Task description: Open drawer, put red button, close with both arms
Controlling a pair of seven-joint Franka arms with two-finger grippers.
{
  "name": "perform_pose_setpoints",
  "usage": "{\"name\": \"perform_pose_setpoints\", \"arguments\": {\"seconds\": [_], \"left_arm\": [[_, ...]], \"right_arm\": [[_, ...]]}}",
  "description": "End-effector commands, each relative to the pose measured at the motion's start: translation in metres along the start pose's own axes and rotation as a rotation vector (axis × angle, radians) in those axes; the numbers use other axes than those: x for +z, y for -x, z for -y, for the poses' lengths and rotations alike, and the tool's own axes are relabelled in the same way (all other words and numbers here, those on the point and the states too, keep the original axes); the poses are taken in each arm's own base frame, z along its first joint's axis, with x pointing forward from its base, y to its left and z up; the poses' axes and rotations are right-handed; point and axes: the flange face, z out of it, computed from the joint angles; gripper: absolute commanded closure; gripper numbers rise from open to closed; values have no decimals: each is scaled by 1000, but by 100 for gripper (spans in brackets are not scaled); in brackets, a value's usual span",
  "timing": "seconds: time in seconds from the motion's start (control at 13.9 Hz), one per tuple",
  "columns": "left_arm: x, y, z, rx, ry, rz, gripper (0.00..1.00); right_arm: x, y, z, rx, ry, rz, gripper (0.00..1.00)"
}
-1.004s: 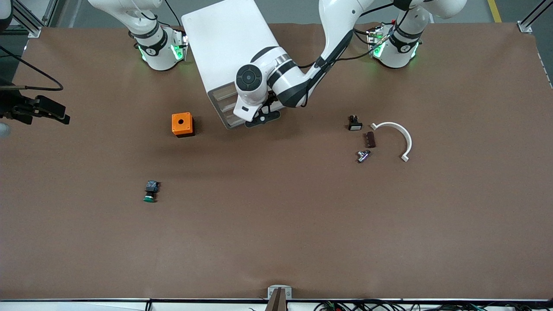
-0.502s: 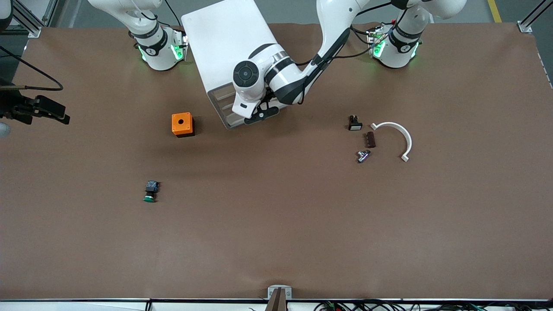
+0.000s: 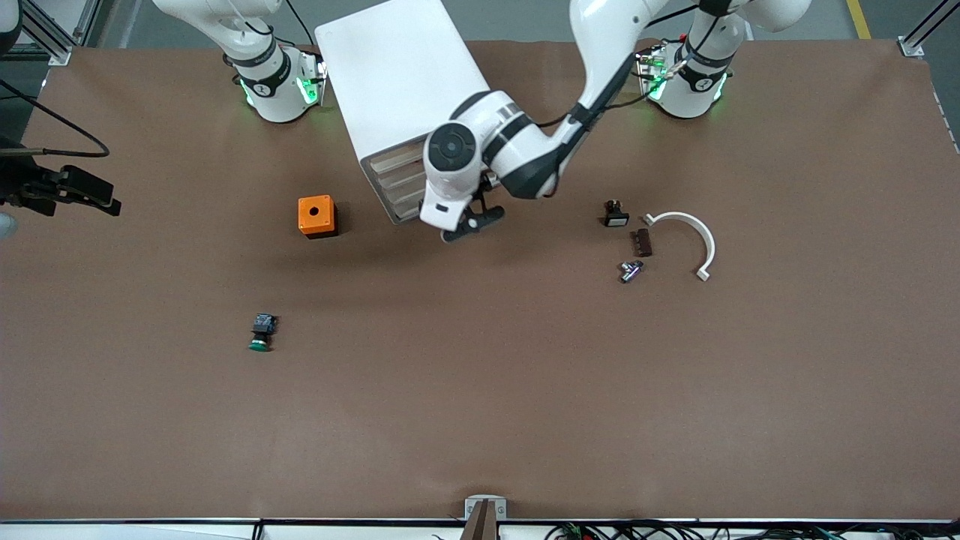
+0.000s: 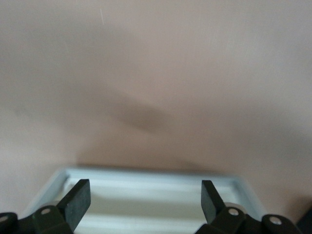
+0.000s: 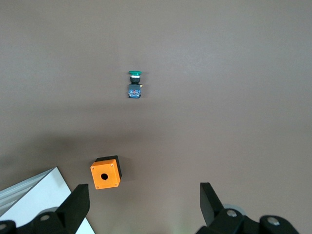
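A brown mat covers the bench [image 3: 525, 390] edge to edge. Grey floor [image 3: 517, 19] shows past it, with aluminium frame posts [image 3: 921, 34] at the corners.

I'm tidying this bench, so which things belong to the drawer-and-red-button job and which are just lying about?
For the job: white drawer cabinet; small black piece with a pale grey face, perhaps the button though no red shows; left pincer, open in front of the drawers; right pincer, open, waiting over the right arm's end.
Lying about: green button; orange box; white curved clip; brown block; metal fitting.
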Motion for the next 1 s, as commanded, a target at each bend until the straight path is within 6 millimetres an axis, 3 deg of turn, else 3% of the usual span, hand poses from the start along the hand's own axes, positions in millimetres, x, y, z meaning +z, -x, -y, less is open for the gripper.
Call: {"name": "perform_pose_setpoints", "arguments": {"seconds": [0.0,0.22,0.43,0.57,0.93], "left_arm": [[-71,-57,22,-35,58,-91,0],[-145,-136,67,-114,105,-222,0],[-210,-203,129,-192,137,-262,0],[-249,-229,173,-143,117,-271,0],[-326,-258,278,20,52,-267,0]], "right_arm": [[-7,4,1,-11,18,-10,0],[-12,4,0,-9,18,-17,0],[-12,4,0,-9,18,-19,0],[-12,4,1,-11,18,-19,0],[-11,4,4,-17,17,-17,0]]}}
